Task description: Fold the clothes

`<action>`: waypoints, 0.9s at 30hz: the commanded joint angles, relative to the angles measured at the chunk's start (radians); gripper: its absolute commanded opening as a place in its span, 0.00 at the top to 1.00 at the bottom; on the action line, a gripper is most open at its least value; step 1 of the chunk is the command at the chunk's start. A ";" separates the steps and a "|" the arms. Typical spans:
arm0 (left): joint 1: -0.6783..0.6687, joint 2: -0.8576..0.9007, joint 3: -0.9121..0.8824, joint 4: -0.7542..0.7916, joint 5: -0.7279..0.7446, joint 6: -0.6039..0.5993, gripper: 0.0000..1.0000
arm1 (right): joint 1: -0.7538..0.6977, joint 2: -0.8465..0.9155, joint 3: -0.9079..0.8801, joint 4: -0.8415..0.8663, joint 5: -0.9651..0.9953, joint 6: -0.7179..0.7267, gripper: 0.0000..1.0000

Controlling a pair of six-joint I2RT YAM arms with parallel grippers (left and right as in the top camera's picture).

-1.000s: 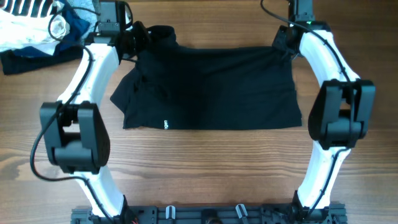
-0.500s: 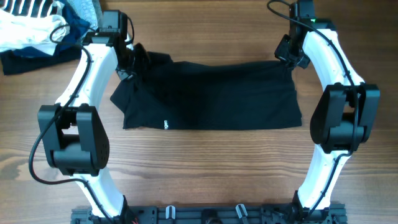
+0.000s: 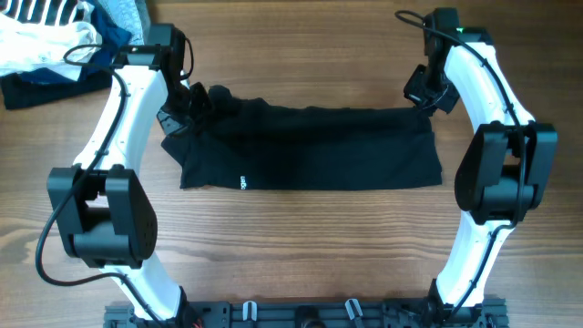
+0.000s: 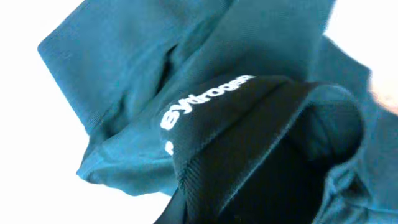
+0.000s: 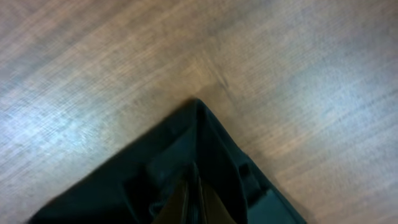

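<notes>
A black garment (image 3: 310, 150) lies spread across the middle of the wooden table, its far edge folded toward the front. My left gripper (image 3: 196, 100) is shut on the garment's far-left corner, where the cloth bunches. In the left wrist view the cloth (image 4: 249, 137) fills much of the frame, with white lettering on a fold; the jaws are hidden by it. My right gripper (image 3: 426, 91) is shut on the far-right corner. The right wrist view shows that corner (image 5: 199, 168) pinched between the fingers (image 5: 193, 193) above the wood.
A pile of other clothes (image 3: 55, 41), white, striped and dark blue, lies at the far left corner. The arms' base rail (image 3: 301, 314) runs along the front edge.
Both grippers have moved toward the front, carrying the garment's far edge over its body. The folded garment is narrower front to back now.
</notes>
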State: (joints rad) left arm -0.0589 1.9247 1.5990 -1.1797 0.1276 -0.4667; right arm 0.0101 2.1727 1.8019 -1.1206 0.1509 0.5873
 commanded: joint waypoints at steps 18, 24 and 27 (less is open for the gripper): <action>0.005 -0.025 0.004 -0.137 -0.092 0.071 0.73 | -0.008 -0.017 0.010 -0.196 -0.006 -0.055 0.55; 0.004 -0.025 0.004 0.004 -0.019 0.071 0.29 | -0.008 -0.017 0.010 -0.223 -0.021 -0.134 0.00; -0.004 -0.023 0.004 0.097 0.119 0.071 0.28 | -0.008 -0.017 0.010 -0.206 -0.059 -0.139 0.00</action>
State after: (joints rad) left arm -0.0586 1.9247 1.5990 -1.1374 0.0982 -0.4011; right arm 0.0093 2.1727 1.8019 -1.3388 0.1349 0.4782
